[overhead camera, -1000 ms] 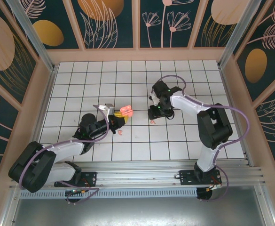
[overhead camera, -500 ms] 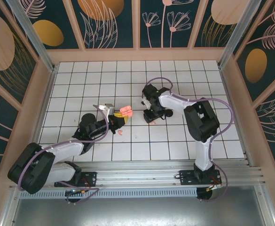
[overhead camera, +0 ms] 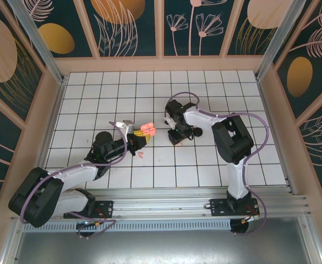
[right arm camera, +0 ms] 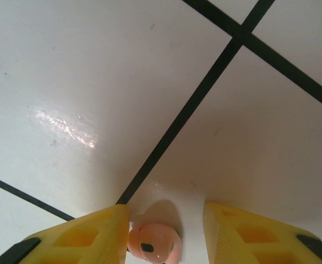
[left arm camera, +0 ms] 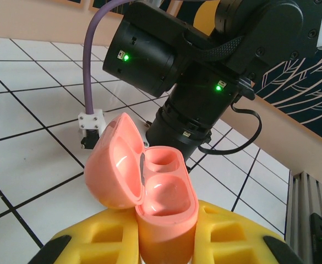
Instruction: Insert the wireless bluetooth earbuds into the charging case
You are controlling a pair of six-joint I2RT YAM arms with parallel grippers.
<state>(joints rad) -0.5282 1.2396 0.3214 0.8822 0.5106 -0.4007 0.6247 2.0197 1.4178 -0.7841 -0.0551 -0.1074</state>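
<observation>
One tiny pink short-stemmed earbud lies loose on the white black-gridded desk, just on the near side of the left tool. That tool's yellow pads are clamped on the base of a glossy pink charging case, held upright with its lid hinged open. Farther out, the right tool is lowered to the desk with its jaws apart and a second pink earbud between them.
</observation>
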